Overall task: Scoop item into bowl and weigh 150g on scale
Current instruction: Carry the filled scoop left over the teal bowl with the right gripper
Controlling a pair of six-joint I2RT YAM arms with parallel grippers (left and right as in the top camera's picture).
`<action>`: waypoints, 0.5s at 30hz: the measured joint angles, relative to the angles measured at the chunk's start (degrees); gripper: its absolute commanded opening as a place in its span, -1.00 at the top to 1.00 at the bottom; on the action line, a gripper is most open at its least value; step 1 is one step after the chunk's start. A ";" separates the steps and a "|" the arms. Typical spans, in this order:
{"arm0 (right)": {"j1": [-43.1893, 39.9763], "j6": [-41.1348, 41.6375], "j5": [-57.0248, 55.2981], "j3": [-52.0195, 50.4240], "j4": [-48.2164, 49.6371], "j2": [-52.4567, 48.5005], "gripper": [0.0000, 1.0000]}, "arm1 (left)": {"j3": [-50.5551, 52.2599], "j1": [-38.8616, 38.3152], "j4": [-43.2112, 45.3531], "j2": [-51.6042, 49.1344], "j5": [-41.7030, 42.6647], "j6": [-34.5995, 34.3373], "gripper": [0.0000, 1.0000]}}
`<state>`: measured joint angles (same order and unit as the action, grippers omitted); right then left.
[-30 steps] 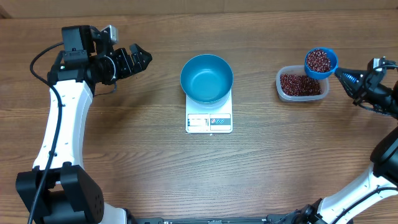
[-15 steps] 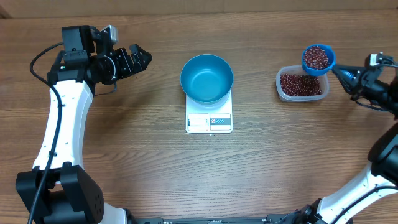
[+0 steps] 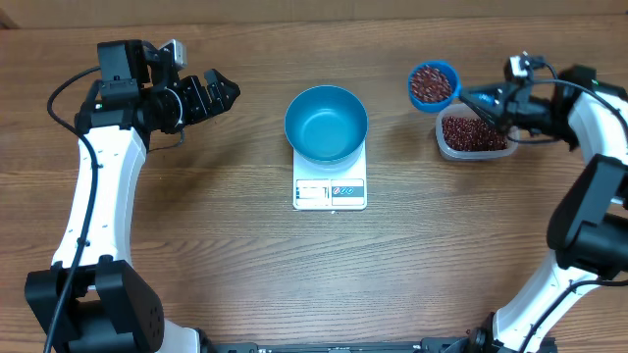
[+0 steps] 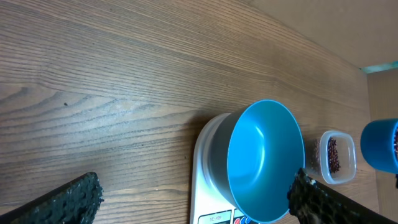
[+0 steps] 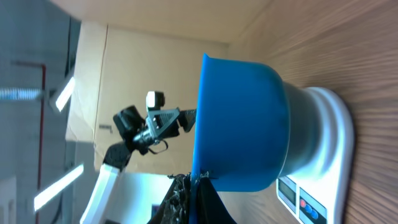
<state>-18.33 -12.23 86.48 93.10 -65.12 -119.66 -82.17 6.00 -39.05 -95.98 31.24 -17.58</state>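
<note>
Right gripper (image 3: 483,101) is closed tight on the handle of the small blue scoop (image 3: 413,84), held level at the upper right of the overhead view so its load of beans (image 3: 431,83) does not spill. The scoop hangs between the clear tub (image 3: 477,155) and the blue bowl (image 3: 326,126). The bowl sits empty on the scale (image 3: 330,193) at centre, so that added weight will register. Left gripper (image 3: 214,94) hovers wide open at upper left, well clear of the likely path.
</note>
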 measured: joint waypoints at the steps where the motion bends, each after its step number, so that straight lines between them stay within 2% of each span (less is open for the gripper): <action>1: 1.22 0.22 -0.04 1.11 0.04 0.00 0.93 | 0.00 0.00 0.00 0.00 0.00 0.00 -0.99; 10: 10.51 1.46 -0.22 4.22 5.88 0.00 0.93 | 0.00 0.00 0.00 0.00 0.00 0.00 -0.99; 15: 15.02 1.68 -5.20 4.22 6.86 0.00 0.93 | 0.00 0.00 0.00 0.00 0.00 0.00 -0.99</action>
<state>-3.31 -10.55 81.28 97.32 -58.26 -119.66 -82.17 6.00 -39.05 -95.98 31.24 -17.58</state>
